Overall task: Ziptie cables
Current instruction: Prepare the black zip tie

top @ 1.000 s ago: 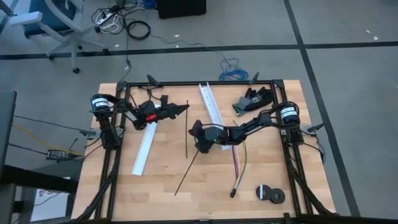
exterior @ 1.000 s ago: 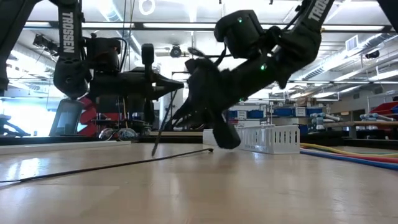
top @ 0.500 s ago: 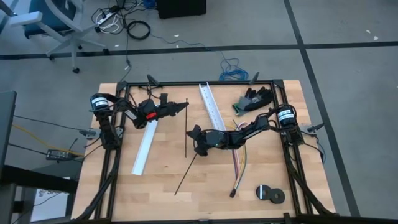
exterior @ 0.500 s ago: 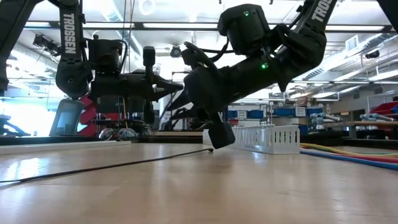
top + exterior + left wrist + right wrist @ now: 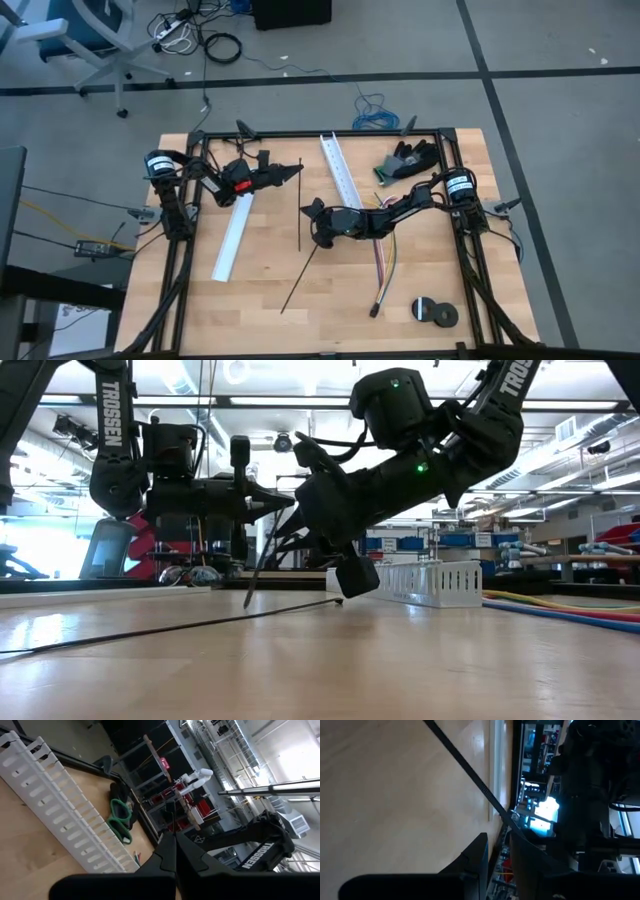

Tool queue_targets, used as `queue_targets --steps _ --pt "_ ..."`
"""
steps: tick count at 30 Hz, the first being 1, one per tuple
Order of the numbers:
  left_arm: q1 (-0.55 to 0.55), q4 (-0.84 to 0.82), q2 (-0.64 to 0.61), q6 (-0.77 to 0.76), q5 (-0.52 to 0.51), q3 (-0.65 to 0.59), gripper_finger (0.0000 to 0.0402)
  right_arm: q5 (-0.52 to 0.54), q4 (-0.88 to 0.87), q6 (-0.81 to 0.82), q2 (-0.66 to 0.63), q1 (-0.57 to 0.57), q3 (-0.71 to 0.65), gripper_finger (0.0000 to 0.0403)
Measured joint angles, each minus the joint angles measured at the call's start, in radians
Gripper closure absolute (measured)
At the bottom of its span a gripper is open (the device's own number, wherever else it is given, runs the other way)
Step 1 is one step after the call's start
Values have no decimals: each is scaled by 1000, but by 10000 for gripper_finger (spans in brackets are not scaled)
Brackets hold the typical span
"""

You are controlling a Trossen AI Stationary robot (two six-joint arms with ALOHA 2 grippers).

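Note:
My left gripper (image 5: 297, 170) reaches level from the table's left and is shut on a thin black ziptie (image 5: 300, 215), which hangs slanting (image 5: 262, 560) toward the table. My right gripper (image 5: 312, 222) reaches in from the right, low over the middle of the table, its fingers a narrow gap apart (image 5: 499, 837). The hanging ziptie (image 5: 465, 762) crosses just beyond its fingertips. A second ziptie (image 5: 300, 280) lies flat on the wood. The cables (image 5: 385, 265), yellow and pinkish wires with a dark end (image 5: 377, 310), lie on the table at the near right. My left gripper pinches the ziptie near its upper end (image 5: 173, 827) between its two shut fingertips, coming level from the table's left. A short stub stands above the fingers. The strip hangs slanting below them, its lower end (image 5: 248, 603) just over the wood. My right gripper: I cannot tell whether its fingertips touch the hanging ziptie.
One smooth white strip lies at the left, a white slotted channel at the far middle. Black and green gloves (image 5: 405, 160) sit at the far right, a black tape roll (image 5: 435, 312) at the near right. A black frame (image 5: 320, 133) borders the table.
My right gripper has stayed over the middle of the table but has rolled about its own axis and tipped, so its fingers stand differently beside the hanging ziptie. The left gripper and its ziptie have kept still.

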Motion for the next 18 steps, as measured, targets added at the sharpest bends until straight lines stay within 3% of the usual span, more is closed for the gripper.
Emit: queue_targets --steps 6,18 --pt "0 0 0 0 -1 0 401 53 0 7 0 6 0 336" --pt "0 0 0 0 -4 0 401 -155 -46 -62 0 3 0 336"
